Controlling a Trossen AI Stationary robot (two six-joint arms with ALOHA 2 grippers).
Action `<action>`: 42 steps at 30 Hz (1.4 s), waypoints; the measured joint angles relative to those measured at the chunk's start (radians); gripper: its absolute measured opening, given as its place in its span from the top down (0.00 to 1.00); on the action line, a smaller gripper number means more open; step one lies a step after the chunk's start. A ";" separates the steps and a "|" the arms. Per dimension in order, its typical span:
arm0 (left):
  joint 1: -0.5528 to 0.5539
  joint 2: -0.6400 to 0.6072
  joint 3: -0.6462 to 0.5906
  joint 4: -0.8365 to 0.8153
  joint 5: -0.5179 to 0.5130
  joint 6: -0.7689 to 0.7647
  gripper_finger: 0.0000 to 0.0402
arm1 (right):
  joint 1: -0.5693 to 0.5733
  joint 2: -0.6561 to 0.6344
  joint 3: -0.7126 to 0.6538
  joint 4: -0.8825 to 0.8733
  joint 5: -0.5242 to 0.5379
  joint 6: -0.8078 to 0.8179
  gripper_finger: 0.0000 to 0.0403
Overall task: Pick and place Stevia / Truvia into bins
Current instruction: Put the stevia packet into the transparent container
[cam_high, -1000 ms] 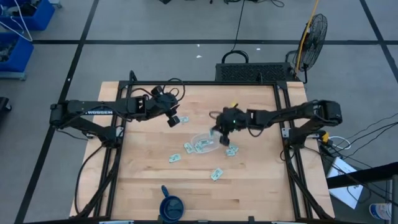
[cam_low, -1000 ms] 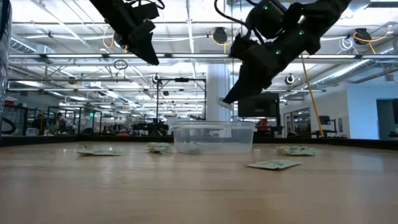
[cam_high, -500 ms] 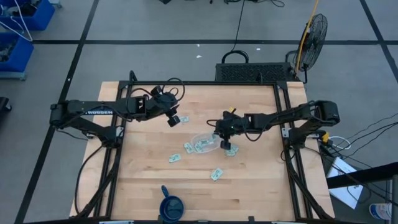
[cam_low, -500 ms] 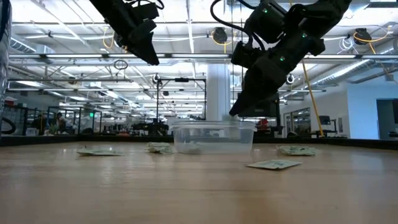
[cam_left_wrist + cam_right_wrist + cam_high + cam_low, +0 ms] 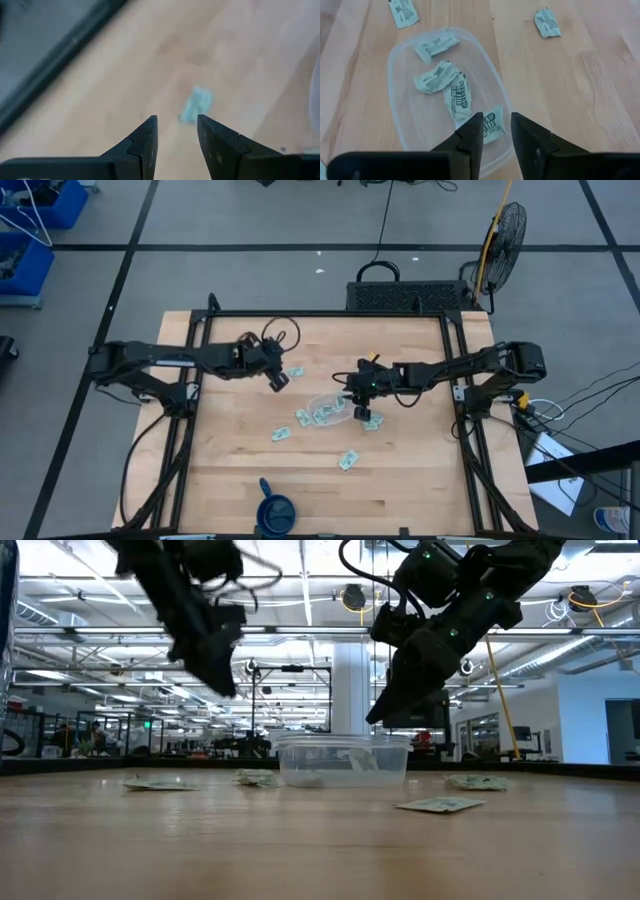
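The clear tub (image 5: 328,408) stands mid-table and holds several pale green and white sachets (image 5: 436,76). My right gripper (image 5: 496,132) hovers open over the tub's right end (image 5: 357,395), and one sachet (image 5: 490,125) lies on the tub floor just beyond its fingertips. My left gripper (image 5: 278,377) is open and hangs above the table (image 5: 222,688), to the left of a loose sachet (image 5: 196,104) that lies flat on the wood (image 5: 295,372). It touches nothing.
More sachets lie flat on the wood around the tub (image 5: 302,417), (image 5: 281,434), (image 5: 348,461), (image 5: 370,421). A dark blue cup (image 5: 275,515) stands at the table's near edge. Bare wood stretches along the table's left and right sides.
My right gripper has sunk a little toward the tub's right end; the pale sachet seen at its fingertips a second ago is gone from them. My left gripper has come down toward the table beside the loose sachet at the far left of the tub.
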 joint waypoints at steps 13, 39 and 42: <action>0.103 0.263 -0.175 0.459 0.190 0.214 0.64 | -0.002 0.000 0.000 0.066 0.003 -0.054 0.78; -0.078 0.185 -0.152 0.656 0.459 0.032 0.99 | -0.080 0.000 0.000 0.128 0.007 -0.071 0.78; -0.172 0.204 -0.109 0.647 0.425 0.031 0.99 | -0.094 0.000 0.000 0.127 0.006 -0.085 0.78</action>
